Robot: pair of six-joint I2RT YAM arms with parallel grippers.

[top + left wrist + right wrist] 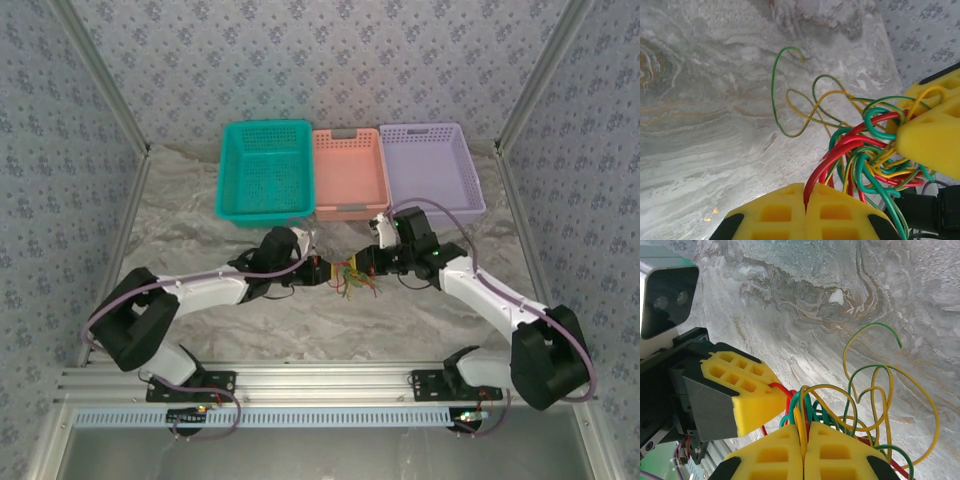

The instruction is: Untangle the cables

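Note:
The cables (356,279) form a tangled bunch of thin red, green and yellow wires held up above the marbled table, between my two grippers. In the left wrist view my left gripper (806,190) is shut on a red cable (840,149) that runs up into the knot (867,160). My right gripper (804,432) is shut on a yellow cable (800,420) at the knot's edge. Loose yellow and green loops (875,385) spread out above the table beyond. The two grippers (330,272) (366,264) stand very close, facing each other across the knot.
Three baskets stand side by side at the back: teal (224,170), pink (348,135) and purple (425,128). Patterned walls close in the left and right sides. An aluminium rail (320,380) holding the arm bases runs along the near edge.

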